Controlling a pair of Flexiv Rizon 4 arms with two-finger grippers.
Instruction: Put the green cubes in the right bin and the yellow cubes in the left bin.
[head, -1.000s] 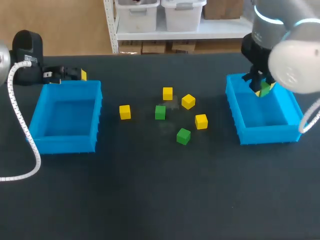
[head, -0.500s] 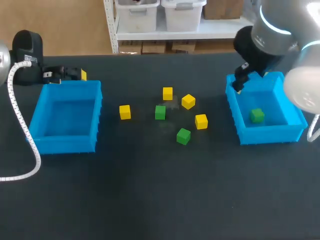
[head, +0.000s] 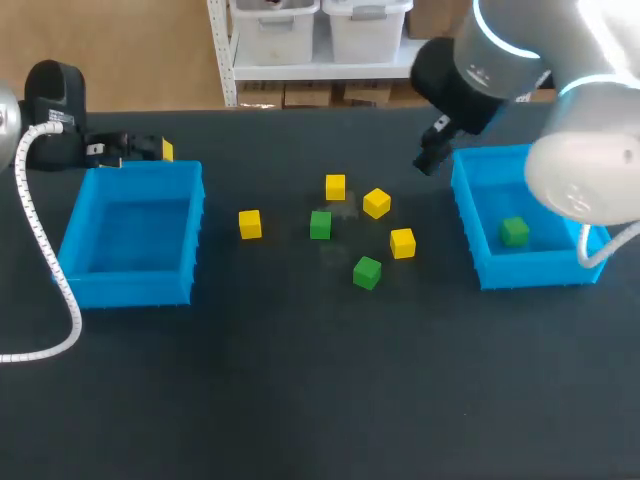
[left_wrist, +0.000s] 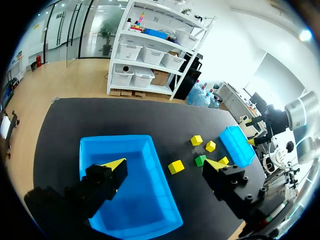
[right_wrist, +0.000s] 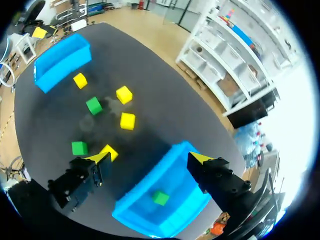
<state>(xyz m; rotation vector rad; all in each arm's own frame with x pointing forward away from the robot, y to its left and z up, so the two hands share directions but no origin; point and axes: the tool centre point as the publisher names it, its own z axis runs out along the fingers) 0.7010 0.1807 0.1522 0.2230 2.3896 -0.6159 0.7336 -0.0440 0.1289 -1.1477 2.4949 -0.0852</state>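
Several yellow cubes (head: 376, 203) and two green cubes (head: 367, 271) lie scattered mid-table between the blue left bin (head: 130, 290) and the blue right bin (head: 530, 268). A third green cube (head: 514, 231) rests inside the right bin. My right gripper (head: 428, 160) hangs just past that bin's far left corner. In the right wrist view it (right_wrist: 150, 157) is open and empty, above the table beside the right bin (right_wrist: 145, 192) with the green cube (right_wrist: 160, 198) in it. My left gripper (left_wrist: 165, 165) is open and empty over the left bin (left_wrist: 115, 139), by its far edge (head: 130, 148).
A white ribbed cable (head: 40, 250) runs along the left bin's outer side. The front half of the dark table (head: 320, 400) carries nothing. The loose cubes (left_wrist: 175, 166) sit close together, a hand's width apart.
My right gripper opened and let go of a green cube, which now lies in the right bin. The right arm then swung left, off the bin. The left arm kept still.
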